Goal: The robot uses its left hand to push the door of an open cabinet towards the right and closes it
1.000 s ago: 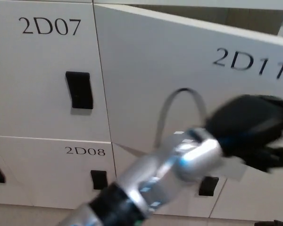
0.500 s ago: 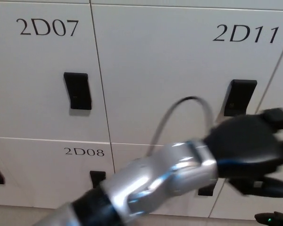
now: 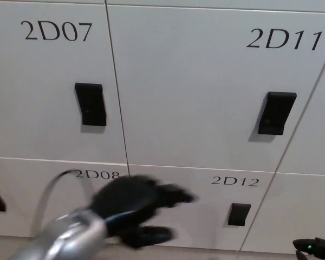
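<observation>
Below door 2D11 (image 3: 206, 92), blurred left hand (image 3: 135, 208), fingers indistinct.

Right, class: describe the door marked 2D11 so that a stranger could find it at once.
Start from the wall of pale locker doors with black printed codes. In the upper row, door 2D11 is the wide one right of 2D07, directly above 2D12. Its black handle sits near its right edge, under the code, and it lies flush with its neighbours.

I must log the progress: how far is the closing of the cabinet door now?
Done, it seems: the 2D11 door sits flush with its neighbours, its black latch facing out, no gap showing. In hand: nothing; the left hand is low, before the lower doors, fingers apart, off the 2D11 door. Left: nothing visible, apart from lowering the arm.
</observation>
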{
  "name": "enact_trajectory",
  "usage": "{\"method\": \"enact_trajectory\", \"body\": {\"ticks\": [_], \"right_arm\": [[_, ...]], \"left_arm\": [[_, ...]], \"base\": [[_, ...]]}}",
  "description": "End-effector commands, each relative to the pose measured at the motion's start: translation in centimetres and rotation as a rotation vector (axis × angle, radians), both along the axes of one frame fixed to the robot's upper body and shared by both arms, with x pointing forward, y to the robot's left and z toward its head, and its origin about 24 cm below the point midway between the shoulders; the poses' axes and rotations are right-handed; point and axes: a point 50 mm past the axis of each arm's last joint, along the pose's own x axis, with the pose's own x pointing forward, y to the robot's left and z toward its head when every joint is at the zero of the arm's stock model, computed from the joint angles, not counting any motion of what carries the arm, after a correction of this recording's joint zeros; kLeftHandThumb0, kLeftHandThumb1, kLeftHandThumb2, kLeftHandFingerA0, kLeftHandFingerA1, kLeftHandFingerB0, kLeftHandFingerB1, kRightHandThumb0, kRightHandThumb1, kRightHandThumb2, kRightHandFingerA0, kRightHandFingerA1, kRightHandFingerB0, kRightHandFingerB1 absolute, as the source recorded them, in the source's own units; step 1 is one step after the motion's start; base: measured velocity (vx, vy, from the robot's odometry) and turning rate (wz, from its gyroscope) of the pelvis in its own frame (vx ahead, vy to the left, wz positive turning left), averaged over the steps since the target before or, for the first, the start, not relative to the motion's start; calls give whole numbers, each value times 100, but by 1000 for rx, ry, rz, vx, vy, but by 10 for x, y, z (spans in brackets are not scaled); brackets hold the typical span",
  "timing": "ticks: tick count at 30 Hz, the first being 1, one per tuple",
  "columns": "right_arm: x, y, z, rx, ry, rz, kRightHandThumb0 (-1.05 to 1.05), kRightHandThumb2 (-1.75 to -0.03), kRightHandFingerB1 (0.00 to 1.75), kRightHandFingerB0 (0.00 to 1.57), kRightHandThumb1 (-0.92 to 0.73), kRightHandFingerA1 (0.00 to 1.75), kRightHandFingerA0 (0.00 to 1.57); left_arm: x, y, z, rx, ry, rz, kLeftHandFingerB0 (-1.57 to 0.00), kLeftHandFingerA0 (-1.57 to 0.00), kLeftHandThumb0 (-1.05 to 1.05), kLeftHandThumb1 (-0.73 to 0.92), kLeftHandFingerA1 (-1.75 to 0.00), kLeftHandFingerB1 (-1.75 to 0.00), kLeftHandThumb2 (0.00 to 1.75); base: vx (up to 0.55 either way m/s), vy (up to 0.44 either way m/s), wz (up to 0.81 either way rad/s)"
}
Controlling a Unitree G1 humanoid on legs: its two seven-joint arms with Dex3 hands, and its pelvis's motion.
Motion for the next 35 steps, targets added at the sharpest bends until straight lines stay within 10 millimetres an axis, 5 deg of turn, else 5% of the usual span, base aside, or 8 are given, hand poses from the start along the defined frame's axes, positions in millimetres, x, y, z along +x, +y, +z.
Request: {"method": "enact_trajectory", "body": {"ticks": [1,10,17,23,24,26,27,35], "right_arm": [[0,-6,1,-10,3,-48,-54,-105,47,20,-72,55,34],[-4,-1,-4,-11,26,-42,-52,-105,47,20,-72,55,34],[-11,-3,-7,-14,48,-40,-52,-105,47,20,-72,54,33],[-18,-6,-10,-32,73,-44,-53,-104,46,19,-72,54,33],[-20,-5,-11,-36,81,-39,-52,-66,34,31,-90,39,38],[-21,-5,-12,-38,84,-37,-52,-66,34,31,-90,39,38],[-25,-6,-13,-38,88,-38,-51,-105,47,19,-72,54,33],[-34,-9,-17,-46,102,-40,-51,-105,47,20,-71,55,34]], "left_arm": [[-19,97,-28,-69,58,377,-33,-41,-70,80,-39,-36,76],[-54,182,-68,-136,135,890,-59,-59,-64,87,-66,-46,66],[-88,208,-96,-87,356,1100,-42,-55,-68,91,-43,-36,68],[-99,213,-104,-195,459,1221,-37,-49,-63,73,-58,-52,107],[-102,213,-106,-196,471,1227,-42,-56,-65,91,-44,-36,68],[-103,213,-107,-198,476,1230,-42,-56,-65,91,-44,-36,68],[-106,212,-110,-209,492,1235,-41,-53,-68,90,-45,-36,67],[-112,203,-118,-209,530,1212,-33,-43,-71,91,-36,-32,68]], "base": [[0,0,0],[0,0,0],[0,0,0],[0,0,0],[0,0,0],[0,0,0],[0,0,0],[0,0,0]]}}
